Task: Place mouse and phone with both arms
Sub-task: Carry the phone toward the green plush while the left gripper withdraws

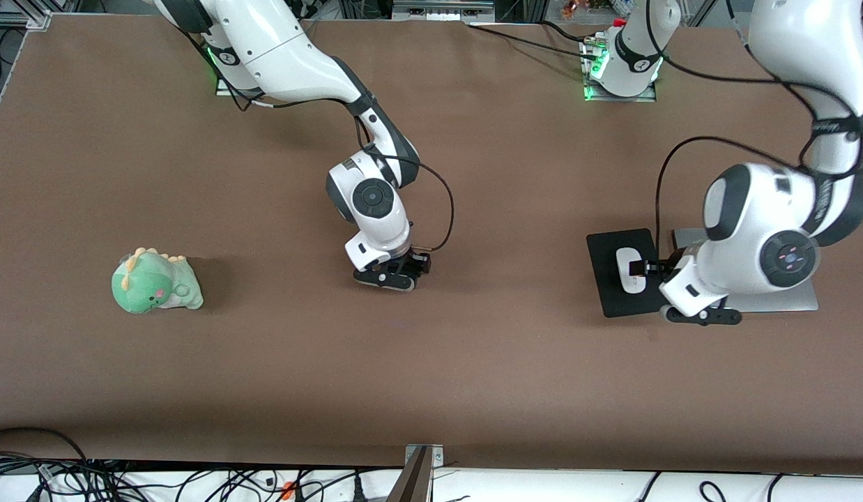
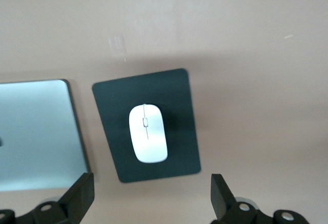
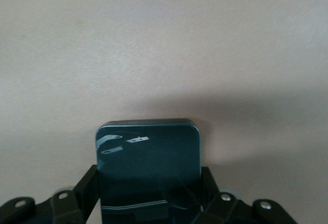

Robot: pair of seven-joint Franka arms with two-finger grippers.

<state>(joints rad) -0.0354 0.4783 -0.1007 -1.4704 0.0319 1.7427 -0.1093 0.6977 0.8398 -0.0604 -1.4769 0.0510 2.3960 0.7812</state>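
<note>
We see the mouse (image 2: 148,133), a glossy white oval with a thin grey scroll line, lying on a black mouse pad (image 2: 177,96) just beside a silver slab (image 2: 36,131). The phone (image 3: 148,172) is a dark, reflective rounded rectangle. A green plush dinosaur (image 1: 155,282) sits well apart, toward the right arm's end of the brown table (image 1: 431,376). The left gripper (image 2: 151,201) hangs over the pad with jaws apart and the mouse free between them. The right gripper (image 3: 148,201) is clamped on the phone's sides, over bare table.
</note>
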